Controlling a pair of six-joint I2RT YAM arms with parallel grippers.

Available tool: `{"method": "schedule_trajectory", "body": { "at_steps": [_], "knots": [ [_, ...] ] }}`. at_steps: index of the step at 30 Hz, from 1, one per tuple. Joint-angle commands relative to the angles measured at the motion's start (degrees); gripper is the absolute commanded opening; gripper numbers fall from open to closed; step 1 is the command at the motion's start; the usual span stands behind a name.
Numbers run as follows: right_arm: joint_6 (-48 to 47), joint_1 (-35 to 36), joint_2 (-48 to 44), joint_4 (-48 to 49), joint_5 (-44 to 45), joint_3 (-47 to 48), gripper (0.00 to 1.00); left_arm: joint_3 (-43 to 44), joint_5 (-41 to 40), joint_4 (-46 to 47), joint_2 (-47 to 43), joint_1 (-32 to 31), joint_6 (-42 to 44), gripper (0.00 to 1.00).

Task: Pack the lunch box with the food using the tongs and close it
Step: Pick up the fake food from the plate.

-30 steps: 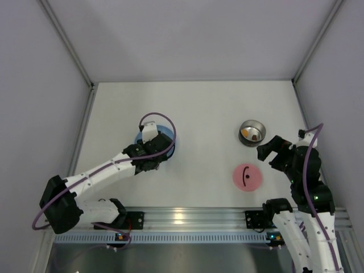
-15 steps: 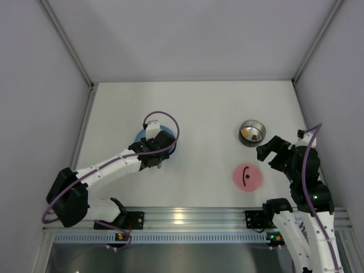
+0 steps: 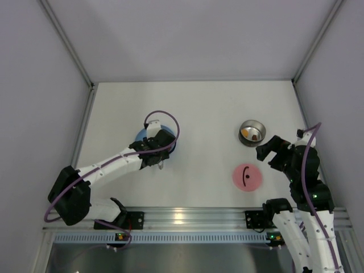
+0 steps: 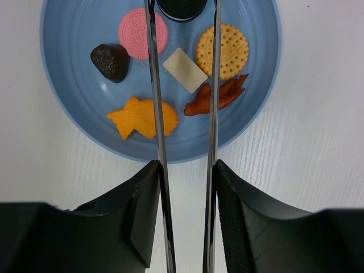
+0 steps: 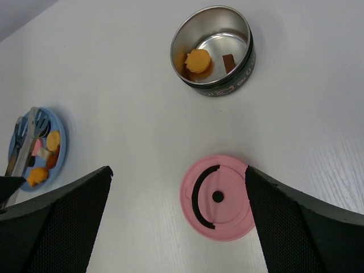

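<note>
Left end effector (image 4: pixel 186 165) is clamped on the tongs (image 4: pixel 214 85), one finger pressing the outside of each arm, so the squeeze sets the tip gap, which is narrow right now. The tongs run out over the blue plate (image 4: pixel 68 57), where the remaining food (image 4: pixel 142 116) sits. The two arms straddle the white rectangular piece (image 4: pixel 185 70) but reach past it to the black cookie, so I read that as the next pick. Tips run out of the top of the left wrist view by the black cookie (image 4: pixel 181 7), so I can't confirm contact. The lunch box (image 5: pixel 222 90) sits well apart on the right side of the table (image 3: pixel 210 108), open, with an orange piece and a brown piece already inside. Its pink lid (image 5: pixel 219 197) lies flat on the table just nearer to me than the box, ready for closing. Right end effector (image 5: pixel 177 170) hangs wide open and empty near the lid, clear of my transfer path. Versus a second ago, my left arm has swung its elbow inward and pushed the wrist a bit further right over the plate. Right arm, box and lid haven't moved.
</note>
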Motion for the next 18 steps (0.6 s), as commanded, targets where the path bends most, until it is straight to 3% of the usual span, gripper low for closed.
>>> {"method": "schedule_trajectory", "body": {
  "at_steps": [1,18],
  "knots": [
    [-0.4,-0.8,0.9,3.8,-0.7,0.8,0.99,1.0,1.2,2.0,-0.3,0.3,-0.3,0.46],
    [-0.4,-0.8,0.9,3.3,-0.8,1.7,0.99,3.2,3.5,-2.8,-1.9,0.3,-1.3,0.50]
  ]
}}
